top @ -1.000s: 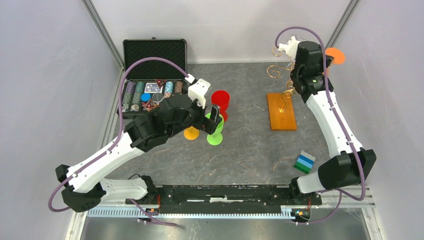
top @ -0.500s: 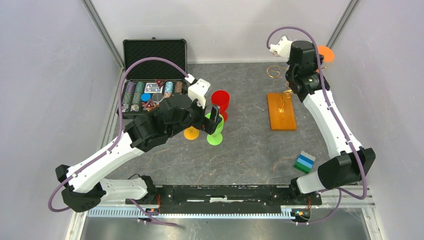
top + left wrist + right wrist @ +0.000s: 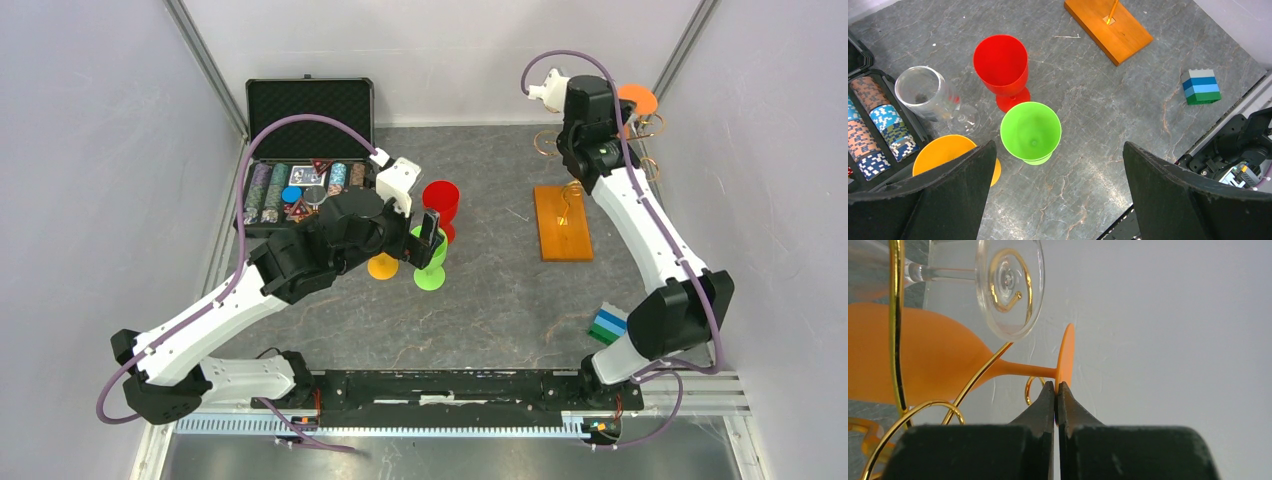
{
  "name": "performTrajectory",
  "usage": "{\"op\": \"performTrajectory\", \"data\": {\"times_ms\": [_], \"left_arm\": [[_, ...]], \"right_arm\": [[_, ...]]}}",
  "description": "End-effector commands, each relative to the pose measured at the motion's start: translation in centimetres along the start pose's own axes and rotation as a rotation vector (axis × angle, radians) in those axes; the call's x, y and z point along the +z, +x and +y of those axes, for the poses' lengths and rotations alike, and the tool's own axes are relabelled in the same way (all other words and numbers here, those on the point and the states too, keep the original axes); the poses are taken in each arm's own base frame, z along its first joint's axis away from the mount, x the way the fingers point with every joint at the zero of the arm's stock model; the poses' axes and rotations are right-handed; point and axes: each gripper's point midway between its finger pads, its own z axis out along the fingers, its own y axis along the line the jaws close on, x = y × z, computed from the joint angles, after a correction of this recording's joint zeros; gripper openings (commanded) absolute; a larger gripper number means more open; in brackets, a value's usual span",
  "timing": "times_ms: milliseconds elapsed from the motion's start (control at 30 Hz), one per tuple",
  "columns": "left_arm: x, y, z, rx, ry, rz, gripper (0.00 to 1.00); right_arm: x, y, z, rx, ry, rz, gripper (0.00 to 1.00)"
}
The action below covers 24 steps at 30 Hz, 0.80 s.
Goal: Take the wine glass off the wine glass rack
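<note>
- Right claw (image 3: 1055,390): fingers pressed together, gripping the rim of the orange glass's foot.
- The orange glass hangs in the gold wire of the rack (image 3: 562,222). In the wrist view its foot points to 3 o'clock.
- From above, the rack stands at 2 o'clock on the counter (image 3: 480,300).
- A clear glass (image 3: 1008,285) hangs on the rack at 12 o'clock of the orange one.
- Left claw (image 3: 1059,145): fingers wide apart, holding nothing, above a green glass (image 3: 1030,131) that stands upright on the counter.
- A red glass (image 3: 1000,62) stands just beside the green one, at its 11 o'clock.
</note>
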Motion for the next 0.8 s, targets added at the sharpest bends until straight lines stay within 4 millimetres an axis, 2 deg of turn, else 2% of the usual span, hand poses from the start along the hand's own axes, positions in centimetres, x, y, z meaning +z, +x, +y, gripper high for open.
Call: {"op": "performTrajectory", "data": {"times_ms": [0,433,633,767], "left_arm": [[-0.1,-1.6,0.2,0.032,-0.003,-0.057,1.00],[0.0,-1.6,0.3,0.034,-0.011,-0.054,1.00],[0.3,-1.7,0.3,0.042,-0.017,-0.044,1.00],[0.3,-1.9,0.3,0.036,-0.020,-0.045,1.00]], "right_arm": [[-0.1,-0.2,-3.6,0.046,0.131,0.042,0.00],[1.2,0.1,-6.2,0.074,0.249,0.085,0.00],[2.2,1.0,-6.9,0.116,0.273,0.113,0.00],[2.4,1.9,-8.2,0.178,0.327,0.146,0.00]]}}
